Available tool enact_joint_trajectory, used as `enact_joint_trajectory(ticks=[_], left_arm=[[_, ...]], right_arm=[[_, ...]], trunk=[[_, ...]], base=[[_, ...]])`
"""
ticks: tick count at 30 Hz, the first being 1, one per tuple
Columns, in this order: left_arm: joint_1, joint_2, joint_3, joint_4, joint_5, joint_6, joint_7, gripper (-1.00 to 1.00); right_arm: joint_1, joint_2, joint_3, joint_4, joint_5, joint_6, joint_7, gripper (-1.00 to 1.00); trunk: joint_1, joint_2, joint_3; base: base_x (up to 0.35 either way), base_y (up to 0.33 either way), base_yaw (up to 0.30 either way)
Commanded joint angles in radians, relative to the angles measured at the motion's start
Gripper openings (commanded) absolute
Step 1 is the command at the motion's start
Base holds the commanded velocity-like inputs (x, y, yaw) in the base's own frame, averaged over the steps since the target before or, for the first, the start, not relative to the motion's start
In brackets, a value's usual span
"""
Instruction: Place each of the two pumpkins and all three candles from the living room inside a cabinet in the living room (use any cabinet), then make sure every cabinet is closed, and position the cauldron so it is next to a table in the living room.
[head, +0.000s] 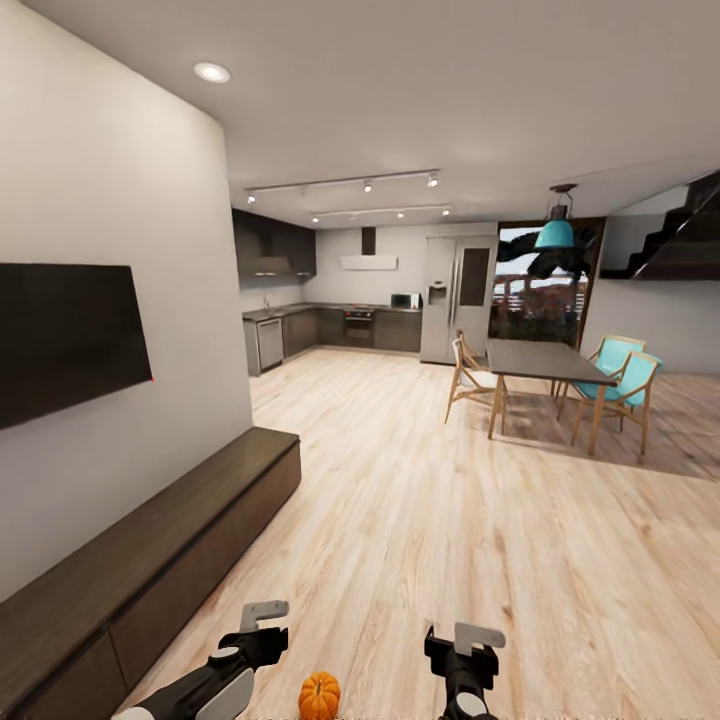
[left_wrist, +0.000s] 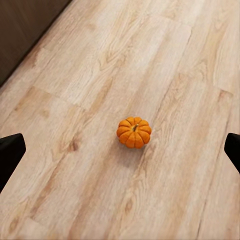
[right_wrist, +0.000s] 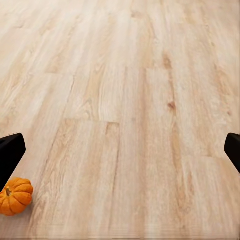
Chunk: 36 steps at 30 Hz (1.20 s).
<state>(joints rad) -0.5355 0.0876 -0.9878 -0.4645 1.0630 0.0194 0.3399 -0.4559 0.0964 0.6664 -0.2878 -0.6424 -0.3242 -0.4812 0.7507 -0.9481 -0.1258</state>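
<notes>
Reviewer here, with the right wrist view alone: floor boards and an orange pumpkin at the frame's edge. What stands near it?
Observer: In the head view the pumpkin sits on the floor between both arms, and the long dark cabinet runs along the wall at the robot's left.
Operator: Is the left gripper holding anything?
Observer: No, the left gripper is open, and the pumpkin lies on the floor beyond it.
Operator: Any table?
Observer: A dining table with chairs stands farther off.

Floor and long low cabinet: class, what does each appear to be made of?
Floor: light wood planks, matte, with visible grain, knots and board seams. Cabinet: probably dark brown wood or veneer, with faint grain and flat handle-less fronts.
</notes>
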Motion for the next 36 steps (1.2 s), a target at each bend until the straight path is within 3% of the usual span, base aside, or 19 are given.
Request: enact_joint_trajectory(ticks=[1, 8, 13, 30, 36], left_arm=[[-0.001, 0.001, -0.008, -0.003, 0.005, 0.002, 0.008, 1.00], [-0.001, 0.001, -0.008, -0.003, 0.004, 0.002, 0.007, 1.00], [-0.001, 0.001, -0.008, -0.003, 0.004, 0.001, 0.008, 1.00], [-0.001, 0.001, -0.009, -0.015, 0.005, -0.018, 0.010, 1.00], [-0.001, 0.001, -0.009, -0.014, 0.005, -0.018, 0.010, 1.00]], right_arm=[[-0.001, -0.001, 0.006, 0.000, -0.010, -0.004, -0.004, 1.00], [-0.001, -0.004, -0.034, 0.005, -0.010, 0.005, -0.003, 1.00], [-0.001, -0.004, -0.056, 0.035, -0.011, 0.064, 0.010, 1.00], [-0.001, -0.011, -0.055, 0.043, -0.011, 0.081, 0.013, 1.00], [-0.001, -0.011, -0.058, 0.043, -0.011, 0.126, 0.017, 1.00]], trunk=[[0.000, -0.001, -0.003], [0.000, -0.001, -0.015], [0.000, -0.001, -0.023], [0.000, -0.001, -0.047], [0.000, -0.001, -0.056]], base=[[0.000, 0.000, 0.000], [0.000, 0.000, 0.000], [0.000, 0.000, 0.000], [0.000, 0.000, 0.000], [0.000, 0.000, 0.000]])
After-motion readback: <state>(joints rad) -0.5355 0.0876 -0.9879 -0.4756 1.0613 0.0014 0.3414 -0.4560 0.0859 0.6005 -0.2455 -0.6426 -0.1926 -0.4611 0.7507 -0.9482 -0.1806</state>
